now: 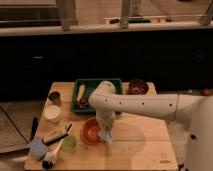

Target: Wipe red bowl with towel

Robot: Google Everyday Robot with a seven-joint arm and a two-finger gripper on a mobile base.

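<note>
Hand over red bowl, towel beneath, green cup beside, tray behind

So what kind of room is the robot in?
Probably a kitchen area: a wooden table holds a red bowl, green tray and brush. The end effector is at the bowl's right edge with a towel.

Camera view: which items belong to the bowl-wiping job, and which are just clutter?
Job: red bowl; towel at the bowl's right edge; gripper directly above the towel.
Lying about: green tray; brown bowl; green cup; white container; small can; brush; blue sponge.
</note>
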